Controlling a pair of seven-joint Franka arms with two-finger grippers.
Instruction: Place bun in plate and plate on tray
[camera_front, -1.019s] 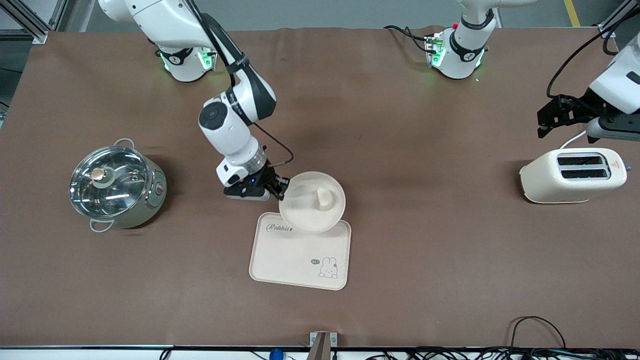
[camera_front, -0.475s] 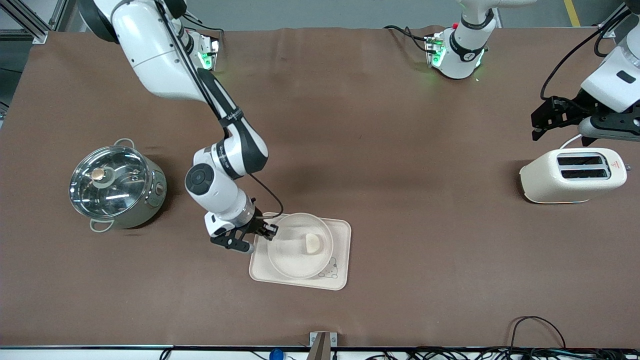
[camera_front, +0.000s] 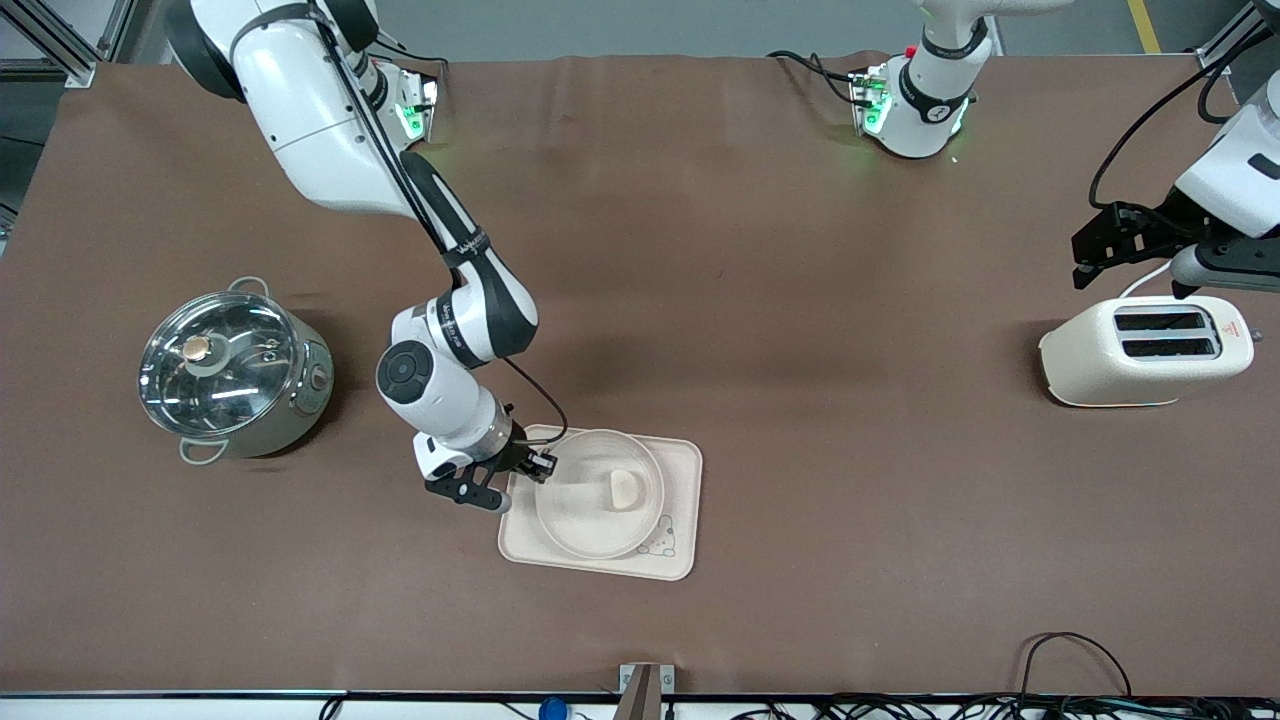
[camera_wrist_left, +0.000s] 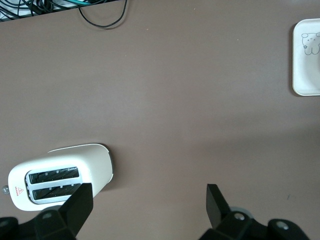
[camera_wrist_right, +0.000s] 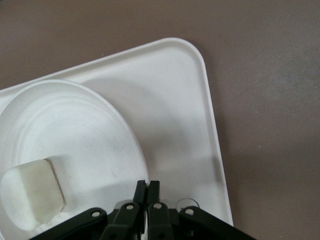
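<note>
Right wrist view puts us closest to the work: our right gripper (camera_wrist_right: 147, 186) has its fingers pinched together on the rim of the plate (camera_wrist_right: 75, 135), and the bun (camera_wrist_right: 31, 192) lies inside that plate. The plate sits over the tray (camera_wrist_right: 200, 100), well within its edges, covering part of the rabbit drawing in the front view. We judge the step in hand to be the release. To do it well we should be sure the plate rests flat on the tray, then part the fingers gently and lift straight up, so the rim is not dragged and the bun stays put. Our left gripper (camera_wrist_left: 145, 200) waits with fingers apart over the table near the toaster (camera_wrist_left: 60, 175).
</note>
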